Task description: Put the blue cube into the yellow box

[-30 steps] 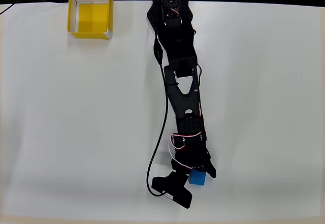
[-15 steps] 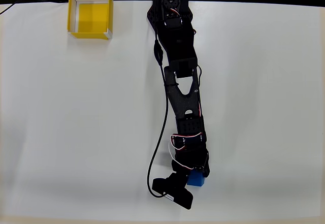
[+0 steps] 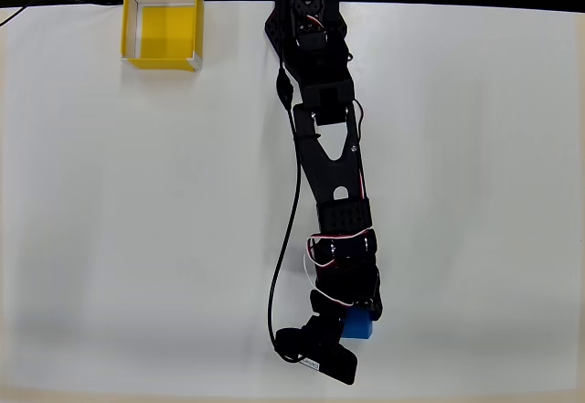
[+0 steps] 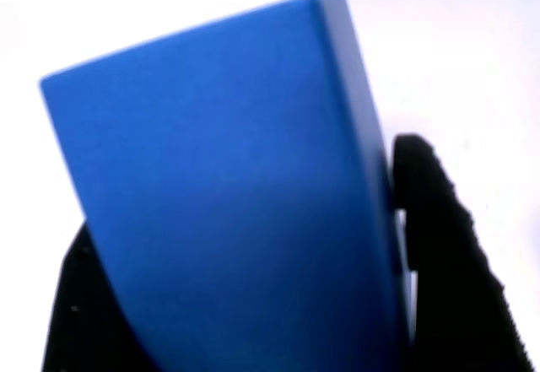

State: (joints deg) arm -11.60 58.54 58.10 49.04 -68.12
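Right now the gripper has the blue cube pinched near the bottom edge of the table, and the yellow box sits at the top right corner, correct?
Not quite. In the overhead view the yellow box sits at the top left. The gripper does pinch the blue cube near the bottom edge.

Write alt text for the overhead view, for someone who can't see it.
A black robot arm reaches down a white table, its end effector closed on the blue cube near the bottom edge. The yellow box sits open-topped in the far upper left corner, well away from the cube.
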